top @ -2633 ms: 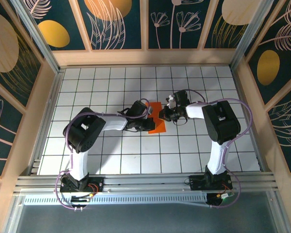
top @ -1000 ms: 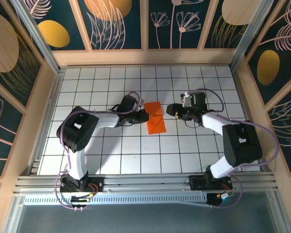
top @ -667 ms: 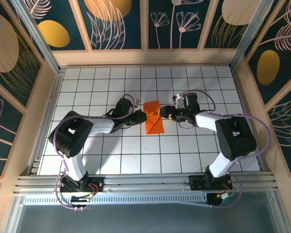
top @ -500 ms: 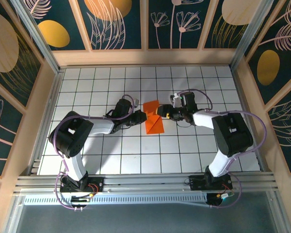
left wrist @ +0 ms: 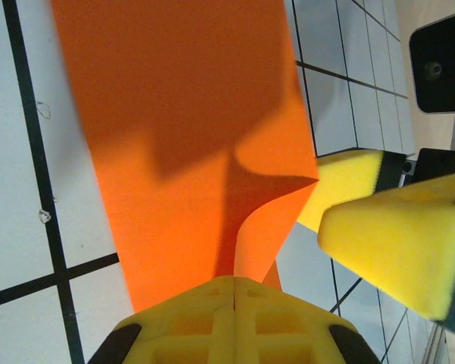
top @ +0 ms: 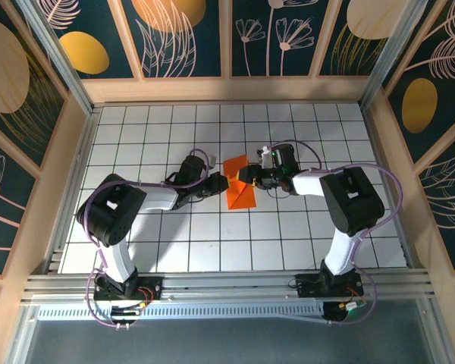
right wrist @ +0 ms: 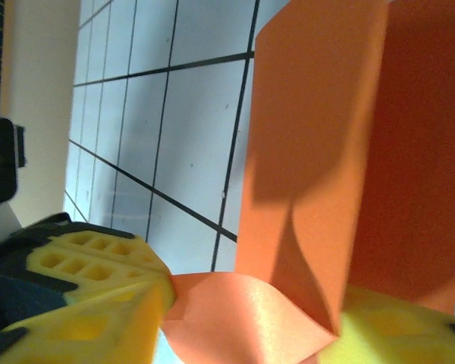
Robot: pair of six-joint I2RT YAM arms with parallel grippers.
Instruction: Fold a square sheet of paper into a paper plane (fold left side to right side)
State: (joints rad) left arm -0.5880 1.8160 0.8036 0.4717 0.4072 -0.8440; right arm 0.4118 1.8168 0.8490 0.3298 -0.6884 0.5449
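Folding is progressing but unfinished: the orange sheet of paper (top: 242,196) is lying mid-table as a narrow folded strip, not yet a dart, the left gripper (top: 223,183) is clamping its left edge, and the right gripper (top: 246,175) is straddling a raised flap, jaws apart.

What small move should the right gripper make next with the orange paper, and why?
Probably close the right gripper: its fingers stand apart around a raised flap of the orange paper, while the left gripper is shut on it.
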